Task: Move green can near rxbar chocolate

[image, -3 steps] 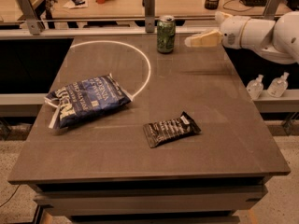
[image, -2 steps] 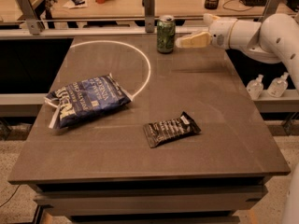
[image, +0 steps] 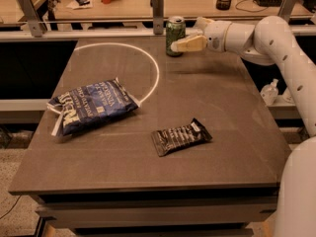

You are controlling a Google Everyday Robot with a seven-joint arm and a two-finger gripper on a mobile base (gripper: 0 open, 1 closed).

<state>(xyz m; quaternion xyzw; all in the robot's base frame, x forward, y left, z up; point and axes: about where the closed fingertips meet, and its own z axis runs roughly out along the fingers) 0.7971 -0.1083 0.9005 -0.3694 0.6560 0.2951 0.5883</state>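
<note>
The green can [image: 174,33] stands upright at the far edge of the dark table [image: 212,98], left of my gripper. My gripper [image: 186,33] reaches in from the right at can height. Its fingers are open, with the near tan finger [image: 190,44] in front of the can's right side and the other finger behind it. The can still rests on the table. The rxbar chocolate [image: 180,136], a flat black wrapper with white lettering, lies in the middle front of the table, well away from the can.
A large blue chip bag [image: 91,106] lies at the left. A white ring [image: 156,75] is marked on the table top. A metal rail with posts [image: 157,5] runs behind the table's far edge. My white arm [image: 281,48] spans the right side.
My gripper has moved left along the far edge, from well right of the can to right up against it. The can, bar and bag have not moved.
</note>
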